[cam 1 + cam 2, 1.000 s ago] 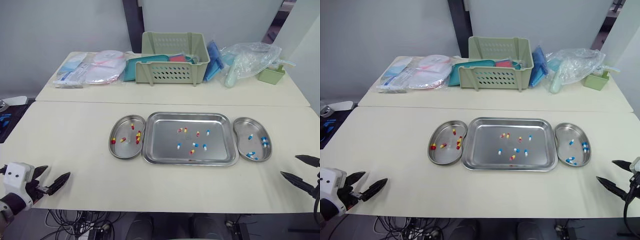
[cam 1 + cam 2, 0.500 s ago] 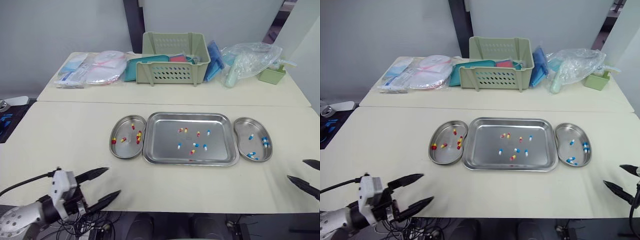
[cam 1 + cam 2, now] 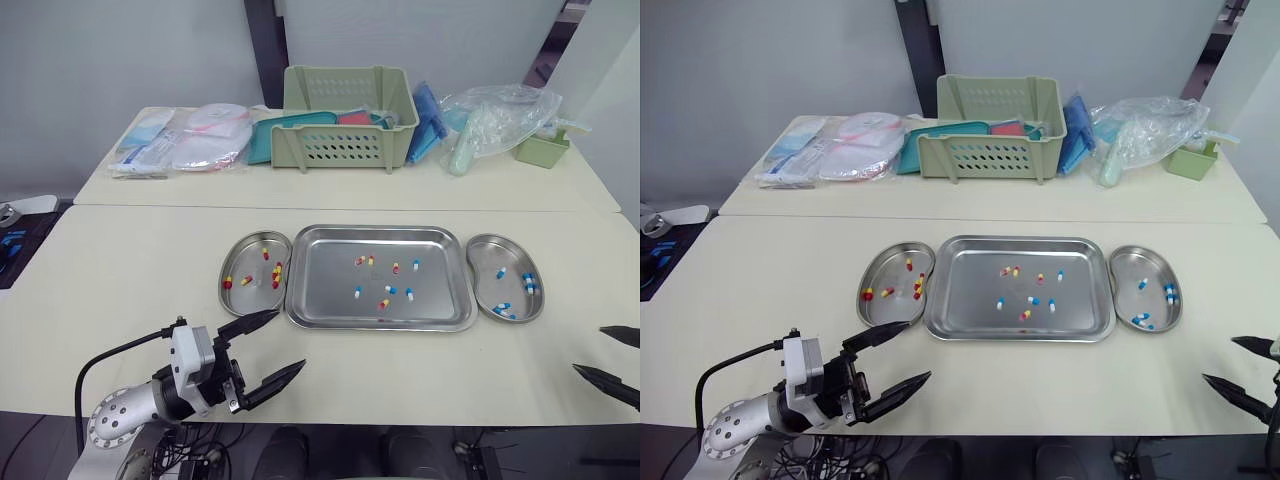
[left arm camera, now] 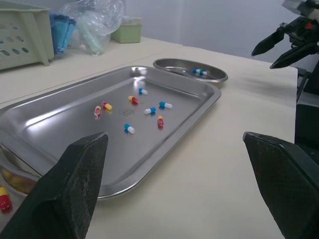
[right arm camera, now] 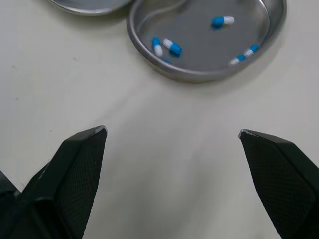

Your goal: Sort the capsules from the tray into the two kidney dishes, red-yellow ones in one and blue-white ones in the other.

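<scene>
Both grippers hang spread wide at the near edge of the table. The left gripper sits just short of the near left corner of the tray, and the right gripper is well off, nearer than the right kidney dish and to its right.

Ahead and to the right of the left gripper the tray lies with its long side running left to right, eight capsules loose in its middle, four of each colour. The nearest red-yellow capsule sits toward the tray's front edge, so the left arm is clearly the closer one, though it is the right arm that now reaches in.

The left kidney dish, holding red-yellow ones, touches the tray just ahead of that gripper; the right dish holds blue-white ones. A green basket stands far behind.

Against half a second ago, the left gripper has swung in from the table's left front toward the tray, while the right has barely shifted.
</scene>
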Available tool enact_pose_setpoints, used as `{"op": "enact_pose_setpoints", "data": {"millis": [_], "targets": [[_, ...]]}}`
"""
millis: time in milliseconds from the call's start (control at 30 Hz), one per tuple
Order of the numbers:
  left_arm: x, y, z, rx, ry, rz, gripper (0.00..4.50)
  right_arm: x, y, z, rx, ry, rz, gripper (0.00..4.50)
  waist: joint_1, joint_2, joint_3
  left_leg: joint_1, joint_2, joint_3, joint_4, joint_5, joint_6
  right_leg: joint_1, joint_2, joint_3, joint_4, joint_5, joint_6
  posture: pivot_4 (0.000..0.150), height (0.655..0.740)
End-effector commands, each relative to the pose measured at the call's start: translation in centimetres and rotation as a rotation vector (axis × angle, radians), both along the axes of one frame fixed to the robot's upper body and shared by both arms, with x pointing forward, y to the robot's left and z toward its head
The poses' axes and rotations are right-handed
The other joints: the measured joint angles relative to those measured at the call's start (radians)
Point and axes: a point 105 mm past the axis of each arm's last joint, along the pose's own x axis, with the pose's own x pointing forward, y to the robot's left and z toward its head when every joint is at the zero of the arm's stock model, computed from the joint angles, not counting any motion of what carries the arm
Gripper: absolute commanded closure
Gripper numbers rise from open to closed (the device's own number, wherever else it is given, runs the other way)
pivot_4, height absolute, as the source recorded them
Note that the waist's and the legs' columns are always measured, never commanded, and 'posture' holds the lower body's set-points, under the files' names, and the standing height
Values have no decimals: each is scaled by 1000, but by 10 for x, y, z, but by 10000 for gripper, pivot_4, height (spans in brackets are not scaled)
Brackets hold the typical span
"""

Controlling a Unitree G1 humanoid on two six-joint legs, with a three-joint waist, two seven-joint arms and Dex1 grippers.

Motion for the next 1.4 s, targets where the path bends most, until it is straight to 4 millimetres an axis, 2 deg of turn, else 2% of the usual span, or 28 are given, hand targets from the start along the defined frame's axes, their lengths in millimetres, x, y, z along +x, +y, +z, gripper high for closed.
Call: {"op": "enact_pose_setpoints", "data": {"millis": [33,233,367,467,533,600,767,1067,1400], "targets": [[1,2,0,15,-24,5,122,3,36,23,25,-39,131,0,1,0,0,0,0,0,0,0,0,0,0,0,0,0,0,1500,7390],[3,4,0,17,-30,15,122,10,120,33,151,-57,323,0,0,-1,0,-1,0,-1,0,0,0,0,0,-1,0,0,0,1500,7390],[4,4,0,17,-38,22,122,13,162,33,216,-79,391,0,3,-3,1,-2,0,-2,0,0,0,-1,0,-1,0,0,0,1500,7390],[4,4,1,21,-42,21,0,18,182,30,253,-99,397,5324,6,-5,1,-2,0,-3,0,0,0,-1,0,-2,-1,0,0,1500,7390],[4,3,0,23,-42,21,0,26,196,26,267,-113,382,11649,4,-6,1,-2,0,-3,0,0,0,-1,0,-2,0,0,0,1500,7390],[4,3,0,25,-45,17,0,33,211,22,286,-122,367,11649,3,-6,1,-2,0,-3,0,0,0,-2,0,-2,0,0,0,1500,7390],[5,1,1,25,-48,9,0,68,235,8,250,-162,216,11649,0,-6,0,-2,0,-3,0,0,0,-2,0,-2,1,0,0,1500,7390],[5,2,1,40,-48,-3,0,99,281,-13,228,-85,107,11649,-1,-6,1,-2,0,-3,0,0,0,-4,0,-2,1,0,0,1500,7390],[6,2,-1,49,-48,-1,0,112,287,-24,156,-86,26,11649,-2,-5,1,-4,0,-3,-1,0,0,-7,0,-1,2,0,0,1500,7390]]}}
